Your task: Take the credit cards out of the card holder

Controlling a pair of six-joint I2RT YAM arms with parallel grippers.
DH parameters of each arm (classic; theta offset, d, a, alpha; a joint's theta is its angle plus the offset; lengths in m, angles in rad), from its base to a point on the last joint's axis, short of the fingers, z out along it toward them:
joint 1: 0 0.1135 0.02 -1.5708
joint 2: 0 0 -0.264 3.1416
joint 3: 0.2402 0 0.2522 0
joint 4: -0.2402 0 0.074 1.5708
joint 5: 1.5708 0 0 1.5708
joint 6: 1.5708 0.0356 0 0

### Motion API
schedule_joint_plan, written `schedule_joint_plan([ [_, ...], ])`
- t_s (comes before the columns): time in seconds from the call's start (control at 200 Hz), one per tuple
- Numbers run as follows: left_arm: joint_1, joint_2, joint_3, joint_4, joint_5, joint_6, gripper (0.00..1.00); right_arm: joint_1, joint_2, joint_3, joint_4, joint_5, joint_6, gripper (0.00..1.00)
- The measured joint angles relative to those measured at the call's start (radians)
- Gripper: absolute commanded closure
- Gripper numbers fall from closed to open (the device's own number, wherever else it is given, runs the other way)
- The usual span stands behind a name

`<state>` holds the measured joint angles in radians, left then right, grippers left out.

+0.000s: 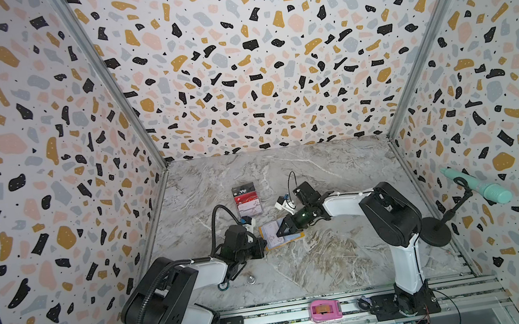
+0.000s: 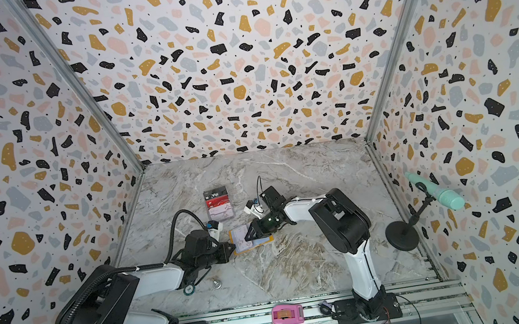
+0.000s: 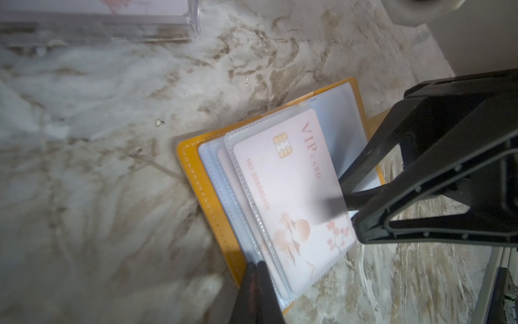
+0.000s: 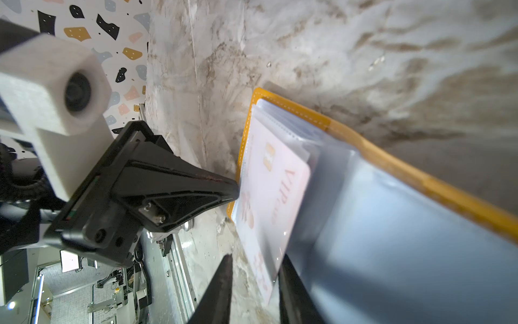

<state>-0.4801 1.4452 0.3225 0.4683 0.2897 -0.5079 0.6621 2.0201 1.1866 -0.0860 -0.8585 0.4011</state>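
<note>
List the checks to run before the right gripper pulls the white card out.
1. Card holder lies open: ok.
2. Left gripper shut on the holder's edge: ok.
3. White VIP card pokes past its sleeve: ok.
4. Right gripper straddles that card's edge: ok.
5. Right jaws closed on the card: not ok, a gap shows.
6. More cards in the back sleeves: cannot tell.
</note>
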Motion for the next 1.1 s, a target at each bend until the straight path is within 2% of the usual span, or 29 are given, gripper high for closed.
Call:
schedule_joint_plan([
  [0.2,0.0,0.001,0.0,0.002,0.0,0.0,1.0,-0.006,0.0,0.0,-0.014,-0.011,-0.004,0.68],
  [0.465,-0.002,0.001,0.0,0.002,-0.002,0.0,1.0,-0.011,0.0,0.0,-0.006,-0.054,-0.002,0.78],
  [0.681,-0.002,0.002,0.001,0.002,-0.003,0.0,1.0,-0.009,0.003,0.002,0.021,-0.095,0.01,0.78],
  [1.101,-0.003,0.002,0.001,0.002,-0.005,0.0,1.0,0.029,0.083,0.047,0.058,-0.099,0.05,0.76],
])
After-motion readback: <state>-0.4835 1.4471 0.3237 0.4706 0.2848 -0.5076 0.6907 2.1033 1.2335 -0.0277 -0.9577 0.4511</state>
